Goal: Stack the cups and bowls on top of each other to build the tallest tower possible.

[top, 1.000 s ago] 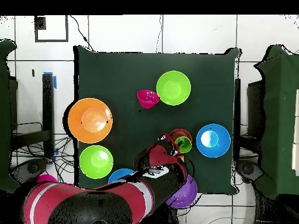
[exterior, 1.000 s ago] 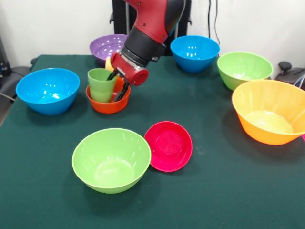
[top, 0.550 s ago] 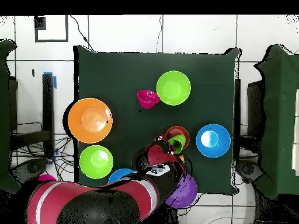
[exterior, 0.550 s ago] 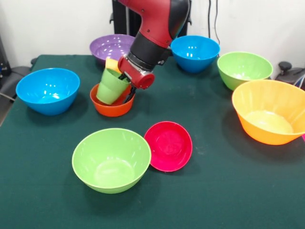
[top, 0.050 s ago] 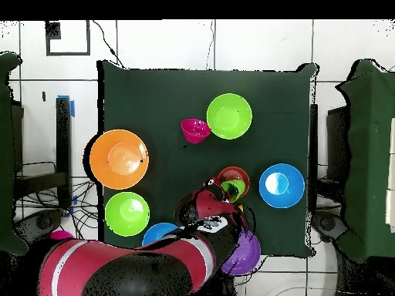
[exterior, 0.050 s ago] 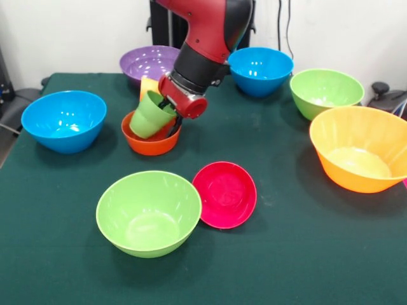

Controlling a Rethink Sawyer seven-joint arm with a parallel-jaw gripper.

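Note:
My gripper [exterior, 0.050 s ago: 170, 113] is open at the rim of the light green cup [exterior, 0.050 s ago: 149, 116]. The cup is tilted, mouth up to the right, with its base low inside the small orange-red bowl [exterior, 0.050 s ago: 150, 143]. An orange cup [exterior, 0.050 s ago: 147, 85] shows just behind them. In the overhead view the green cup [top, 0.050 s ago: 232, 188] lies over the orange-red bowl [top, 0.050 s ago: 234, 174], at the tip of the arm. A magenta bowl [exterior, 0.050 s ago: 224, 194] leans against a light green bowl [exterior, 0.050 s ago: 148, 213] at the front.
On the green cloth stand a blue bowl [exterior, 0.050 s ago: 63, 119] at the left, a purple bowl [exterior, 0.050 s ago: 149, 61] and a second blue bowl [exterior, 0.050 s ago: 260, 70] at the back. A light green bowl [exterior, 0.050 s ago: 325, 93] and a large orange bowl [exterior, 0.050 s ago: 361, 148] are at the right.
The green cup stood upright in the orange-red bowl; now it is tilted to the right at my gripper. The arm and the bowl shifted slightly to the right.

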